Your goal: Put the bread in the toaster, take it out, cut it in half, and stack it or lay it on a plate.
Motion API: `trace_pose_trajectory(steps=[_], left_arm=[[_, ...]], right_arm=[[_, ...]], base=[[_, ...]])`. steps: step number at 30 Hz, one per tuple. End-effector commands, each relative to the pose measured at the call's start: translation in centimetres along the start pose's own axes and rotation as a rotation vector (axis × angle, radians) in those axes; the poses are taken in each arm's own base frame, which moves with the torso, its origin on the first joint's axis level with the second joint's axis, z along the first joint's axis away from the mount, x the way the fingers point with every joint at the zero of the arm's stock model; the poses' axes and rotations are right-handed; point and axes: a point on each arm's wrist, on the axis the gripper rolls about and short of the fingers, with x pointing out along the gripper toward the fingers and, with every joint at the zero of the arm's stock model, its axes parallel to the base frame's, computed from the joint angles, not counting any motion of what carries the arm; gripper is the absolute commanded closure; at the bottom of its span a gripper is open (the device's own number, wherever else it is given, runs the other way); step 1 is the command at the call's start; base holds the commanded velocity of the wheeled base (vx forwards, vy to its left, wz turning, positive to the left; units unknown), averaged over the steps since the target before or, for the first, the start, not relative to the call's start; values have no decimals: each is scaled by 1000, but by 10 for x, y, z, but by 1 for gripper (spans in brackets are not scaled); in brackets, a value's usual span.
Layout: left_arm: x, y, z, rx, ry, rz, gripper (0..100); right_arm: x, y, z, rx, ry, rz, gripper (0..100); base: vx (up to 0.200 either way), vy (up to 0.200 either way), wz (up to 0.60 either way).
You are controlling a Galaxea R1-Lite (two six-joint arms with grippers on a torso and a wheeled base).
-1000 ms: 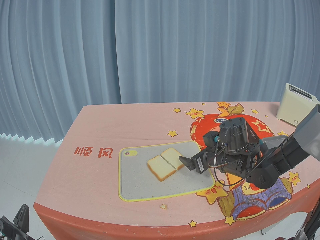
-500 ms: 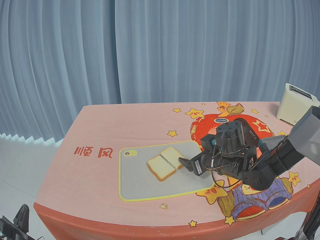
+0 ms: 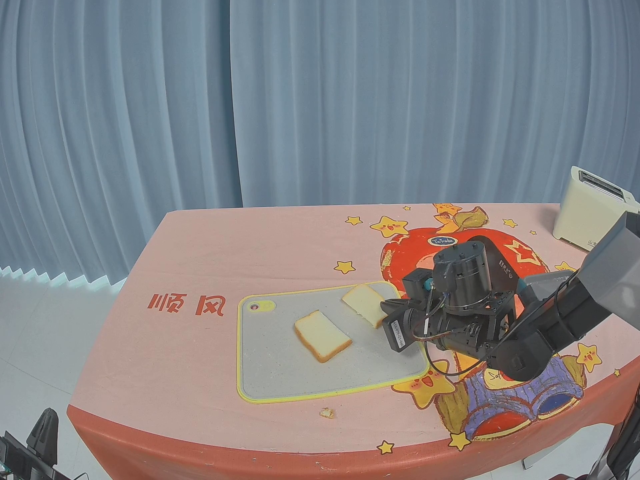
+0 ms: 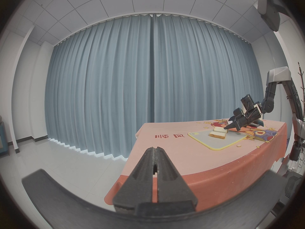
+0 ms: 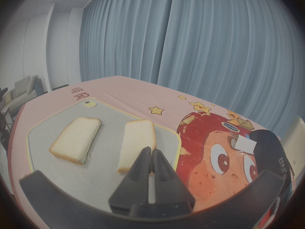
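Observation:
Two bread halves lie apart on the grey cutting board (image 3: 267,368). The left half (image 3: 323,335) (image 5: 75,139) rests near the board's middle. The right half (image 3: 363,302) (image 5: 137,142) sits at the board's far right edge. My right gripper (image 3: 385,307) (image 5: 150,152) is shut, its tips touching that half's near end; its edge shows between the fingers. The cream toaster (image 3: 590,211) stands at the table's far right corner. My left gripper (image 4: 154,150) is shut and holds nothing, hanging low off the table's left side.
The board has a yellow rim and lies on a pink printed tablecloth (image 3: 200,255). A crumb (image 3: 327,413) lies near the table's front edge. Blue curtains hang behind the table. The tablecloth left of the board has red characters on it.
The right bread half has slid right and away from the left half, together with my shut right gripper, which drew back toward the board's right edge. A gap now separates the halves.

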Motion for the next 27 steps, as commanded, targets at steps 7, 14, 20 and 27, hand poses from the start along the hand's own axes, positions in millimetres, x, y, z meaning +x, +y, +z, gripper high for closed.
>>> trace_pose_trajectory(steps=[7, 14, 20, 27], left_arm=[[0, 0, -5, 0, 1, 0, 100], [0, 0, -5, 0, 1, -1, 100], [0, 0, -5, 0, 1, 0, 100], [0, 0, -5, 0, 1, 0, 100]], right_arm=[[-30, -6, 25, 16, -97, -5, 100], [-45, -8, 20, 46, -92, -6, 100], [-66, -13, 17, 57, -105, -9, 100], [-96, -16, 11, 60, -127, -7, 100]], base=[[0, 0, 0], [0, 0, 0], [0, 0, 0], [0, 0, 0]])
